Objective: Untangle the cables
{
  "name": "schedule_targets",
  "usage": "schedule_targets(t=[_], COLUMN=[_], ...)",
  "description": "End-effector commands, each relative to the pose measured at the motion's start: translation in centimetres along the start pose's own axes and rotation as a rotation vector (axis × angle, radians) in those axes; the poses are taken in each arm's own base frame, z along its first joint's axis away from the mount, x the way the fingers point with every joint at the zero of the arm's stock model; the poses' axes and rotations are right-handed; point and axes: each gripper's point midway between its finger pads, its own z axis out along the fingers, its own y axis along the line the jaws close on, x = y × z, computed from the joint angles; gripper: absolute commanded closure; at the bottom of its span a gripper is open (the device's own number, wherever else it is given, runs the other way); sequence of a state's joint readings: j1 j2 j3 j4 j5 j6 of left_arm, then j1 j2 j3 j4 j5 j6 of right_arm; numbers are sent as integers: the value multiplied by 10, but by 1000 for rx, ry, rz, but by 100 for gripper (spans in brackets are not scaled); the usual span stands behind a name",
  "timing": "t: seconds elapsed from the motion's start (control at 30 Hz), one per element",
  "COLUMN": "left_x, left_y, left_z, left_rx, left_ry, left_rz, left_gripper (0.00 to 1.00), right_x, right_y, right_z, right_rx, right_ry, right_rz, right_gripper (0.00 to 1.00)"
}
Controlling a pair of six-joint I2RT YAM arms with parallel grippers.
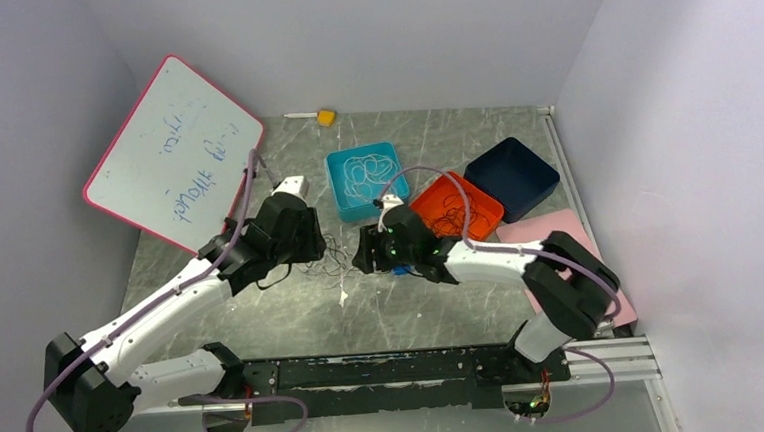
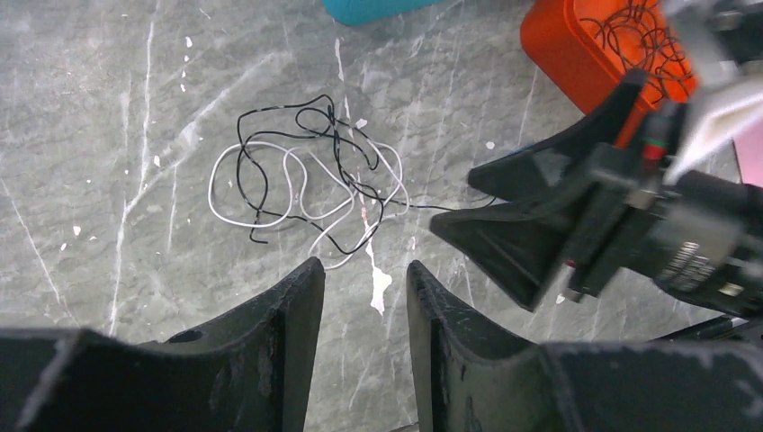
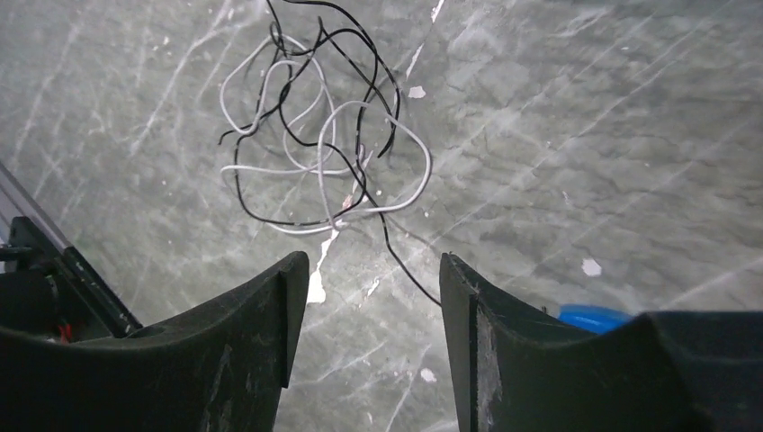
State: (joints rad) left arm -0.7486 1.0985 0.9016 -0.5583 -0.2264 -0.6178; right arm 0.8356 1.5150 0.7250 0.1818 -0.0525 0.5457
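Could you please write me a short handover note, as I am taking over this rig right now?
Grippers: the left gripper and the right gripper are both open and hold nothing.
Cables: a tangle of black and white cables lies on the table between them.
Done: some white cables lie in the teal bin, and some black cables in the orange bin.
Left: pull this tangle apart.

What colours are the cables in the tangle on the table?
Black and whitish-grey cables, intertwined; clearest in the left wrist view.
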Motion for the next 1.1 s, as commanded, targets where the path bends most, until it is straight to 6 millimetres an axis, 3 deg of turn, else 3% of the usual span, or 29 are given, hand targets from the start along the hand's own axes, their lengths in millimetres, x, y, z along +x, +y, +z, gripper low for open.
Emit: schedule_targets(t=[0.0, 0.33, 0.53, 0.67, 0.83, 1.07], left_x=[-10, -11, -10, -13, -18, -36], left_y=[3, 9, 10, 8, 5, -21], left_z=[-8, -14, -14, -18, -23, -43], left_rx=[-5, -12, -9, 22, 59, 274], left_ry=[-53, -76, -81, -116, -164, -317], left_rz=[-31, -44, -43, -42, -63, -45], left_gripper=[56, 55, 56, 53, 47, 45], right_x=[-17, -7, -11, -32, -65, -94], right_y=[25, 31, 22, 25, 42, 63], right_z=[21, 57, 62, 45, 8, -37], right_rx=[-81, -103, -48, -25, -41, -64], right_ry=[-36, 9, -1, -54, -124, -154], right_rz=[22, 2, -12, -31, -51, -56], right_gripper=[42, 48, 82, 100, 100, 100])
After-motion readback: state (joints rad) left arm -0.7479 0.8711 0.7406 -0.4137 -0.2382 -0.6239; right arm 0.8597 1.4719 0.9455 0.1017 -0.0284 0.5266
